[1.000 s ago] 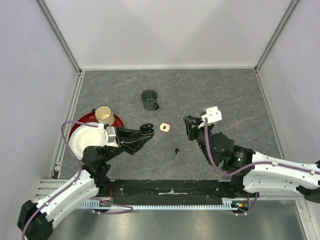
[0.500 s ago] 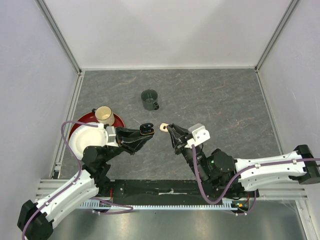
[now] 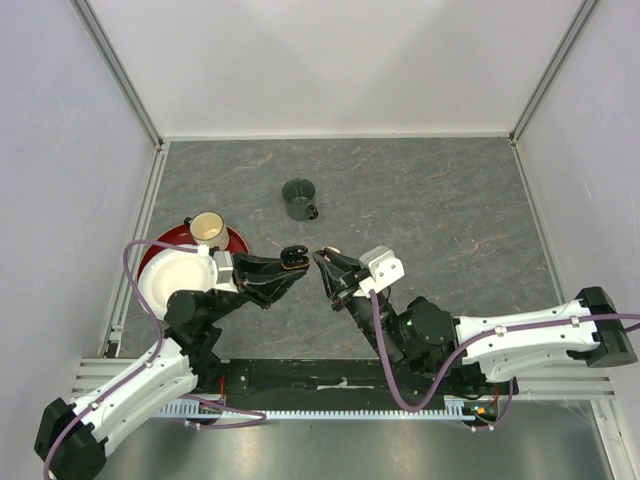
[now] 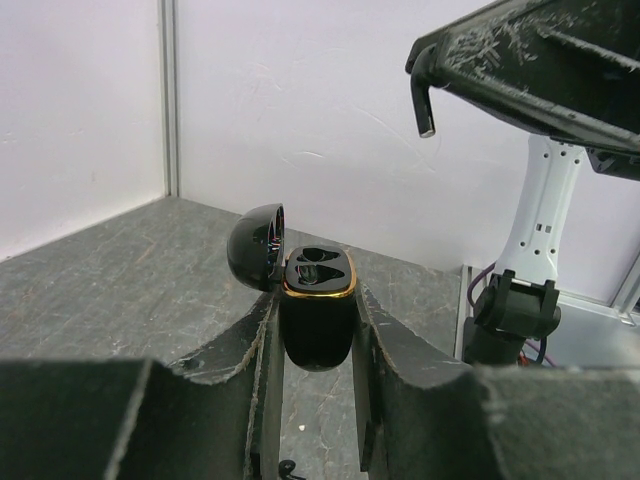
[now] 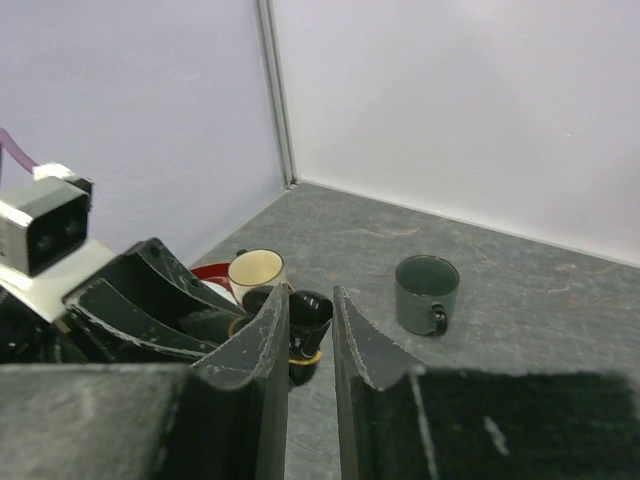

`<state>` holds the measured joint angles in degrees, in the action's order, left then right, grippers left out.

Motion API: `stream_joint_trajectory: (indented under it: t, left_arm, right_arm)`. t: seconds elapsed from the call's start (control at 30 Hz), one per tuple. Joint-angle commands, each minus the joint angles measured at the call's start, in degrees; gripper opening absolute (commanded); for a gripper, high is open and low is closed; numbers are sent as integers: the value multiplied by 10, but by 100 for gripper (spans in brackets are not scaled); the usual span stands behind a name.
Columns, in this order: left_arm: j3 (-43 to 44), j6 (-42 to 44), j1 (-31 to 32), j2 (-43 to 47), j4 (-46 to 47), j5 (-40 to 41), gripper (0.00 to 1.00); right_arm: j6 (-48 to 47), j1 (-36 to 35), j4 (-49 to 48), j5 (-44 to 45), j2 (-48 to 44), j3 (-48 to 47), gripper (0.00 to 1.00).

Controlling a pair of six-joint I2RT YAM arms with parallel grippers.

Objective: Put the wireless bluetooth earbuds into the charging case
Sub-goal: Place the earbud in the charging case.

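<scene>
My left gripper point(image 3: 293, 258) is shut on the black charging case point(image 3: 291, 257) and holds it upright above the table. In the left wrist view the case point(image 4: 318, 325) has a gold rim, its lid point(image 4: 255, 245) is hinged open to the left, and its wells look dark. My right gripper point(image 3: 326, 264) hovers just right of the case. In the right wrist view its jaws point(image 5: 311, 297) stand a narrow gap apart, with a black earbud between them, and the case point(image 5: 308, 322) shows beyond the gap. One tiny black earbud point(image 4: 285, 468) lies on the table below. The cream item is mostly hidden.
A dark green mug point(image 3: 298, 198) stands at the back centre and shows in the right wrist view point(image 5: 425, 292). A cream cup point(image 3: 208, 228) sits on a red plate point(image 3: 158, 247) with a white bowl point(image 3: 175, 280) at the left. Walls enclose the grey table.
My right arm swung left across the table to beside the held case, covering most of the cream item and the black earbud in the top view. My left gripper and the case stayed still.
</scene>
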<state>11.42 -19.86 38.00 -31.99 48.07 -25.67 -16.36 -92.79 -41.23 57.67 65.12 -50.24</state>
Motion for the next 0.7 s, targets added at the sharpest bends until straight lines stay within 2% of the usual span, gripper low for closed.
stream_joint_trajectory:
  t: [0.0, 0.37, 0.67]
  left_arm:
    - [23, 10, 1, -2, 19, -6, 2]
    - [14, 4, 1, 27, 22, -18, 2]
    - [11, 3, 1, 36, 10, -21, 2]
  right_arm:
    - [34, -3, 19, -21, 16, -38, 0]
    - [112, 34, 83, -70, 29, -50, 0]
    - [137, 49, 105, -97, 30, -53, 0]
